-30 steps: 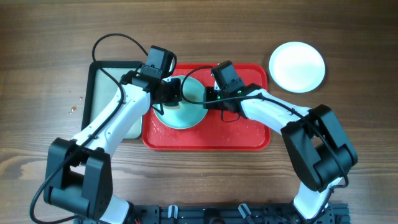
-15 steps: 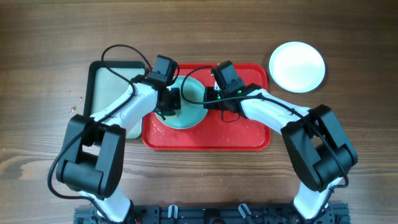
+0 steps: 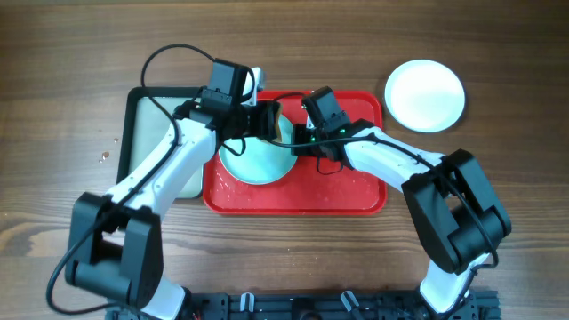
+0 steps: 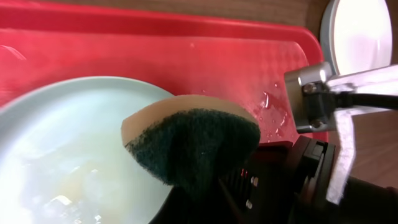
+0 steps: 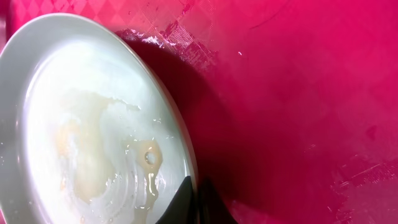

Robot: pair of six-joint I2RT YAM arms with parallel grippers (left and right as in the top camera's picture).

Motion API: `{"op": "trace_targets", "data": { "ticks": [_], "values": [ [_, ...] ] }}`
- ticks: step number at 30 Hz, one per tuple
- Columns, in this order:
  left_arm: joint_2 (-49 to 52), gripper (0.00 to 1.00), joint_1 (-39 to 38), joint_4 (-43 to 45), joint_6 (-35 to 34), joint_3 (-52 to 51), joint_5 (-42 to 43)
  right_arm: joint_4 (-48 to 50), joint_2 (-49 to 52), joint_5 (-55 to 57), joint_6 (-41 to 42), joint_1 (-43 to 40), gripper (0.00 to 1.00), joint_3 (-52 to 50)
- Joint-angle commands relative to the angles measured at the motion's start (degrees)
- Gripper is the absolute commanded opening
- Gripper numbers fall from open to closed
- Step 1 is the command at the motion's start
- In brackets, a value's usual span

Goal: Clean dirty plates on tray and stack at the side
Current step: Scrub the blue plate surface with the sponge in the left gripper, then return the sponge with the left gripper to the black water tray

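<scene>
Visibly smeared plate (sponge close by)

Bright, even light; wet glare on the plate, dark shadow beside it; the sponge looks soft, the tray oversaturated pink.

A wet, smeared aqua plate was held tilted on the red tray; a clean white plate was set apart, beyond the tray's right corner.

My overhead cam looks straight down on the whole table, far off. L wrist cam sits low & close, facing across the red tray twd the white plate. R wrist cam's v. close over the aqua plate; all 3 share it.
</scene>
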Motion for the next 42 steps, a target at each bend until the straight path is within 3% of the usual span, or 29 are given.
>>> {"op": "trace_targets", "data": {
  "ticks": [1,18,30,36,40,42],
  "values": [
    [3.8,0.04,0.61,1.53,1.66,0.59,8.07,0.31,0.94,-1.07,-1.38,0.35,0.04,-0.44],
    [14.88,0.04,0.68,3.82,-0.13,0.42,14.16,0.35,0.94,-1.09,-1.4,0.35,0.04,-0.44],
    [13.29,0.04,0.7,-3.32,-0.02,0.22,-8.57,0.35,0.94,-1.09,-1.31,0.35,0.04,-0.44],
    [2.86,0.04,0.7,-6.86,0.11,0.28,-22.12,0.35,0.94,-1.09,-1.31,0.35,0.04,-0.44],
    [-4.5,0.04,1.05,-8.96,0.07,0.28,-22.32,0.35,0.94,-1.09,-1.31,0.35,0.04,-0.44],
    [-8.66,0.04,2.6,-10.62,-0.17,0.28,-22.34,0.31,0.96,-0.5,-1.44,0.35,0.2,-0.44]
  ]
}}
